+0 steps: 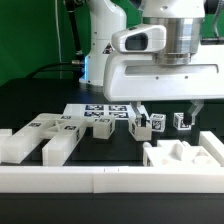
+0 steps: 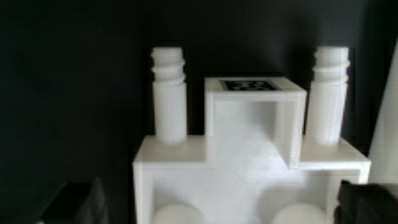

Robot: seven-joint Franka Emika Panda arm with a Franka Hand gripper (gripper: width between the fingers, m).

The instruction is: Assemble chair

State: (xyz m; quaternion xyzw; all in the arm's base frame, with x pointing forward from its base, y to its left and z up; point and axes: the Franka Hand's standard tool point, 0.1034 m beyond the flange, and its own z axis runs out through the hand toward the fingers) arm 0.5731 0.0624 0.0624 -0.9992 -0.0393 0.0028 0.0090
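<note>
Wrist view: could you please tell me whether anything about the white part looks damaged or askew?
Nothing stands out. The white part looks whole, its two ribbed pegs run straight and parallel on either side of the tag, and no crack or chip shows.

Chair pieces (image 1: pixel 60 135) and border rail (image 1: pixel 110 182) block the near side; table (image 1: pixel 30 100) beyond lies open.

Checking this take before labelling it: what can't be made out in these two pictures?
Exterior view: tags on the small blocks are too small to read.
Exterior view: the front rail hides the base of the slotted piece.
Wrist view: the pegged part is cut off by the edge; pincer fingers blurred.
</note>
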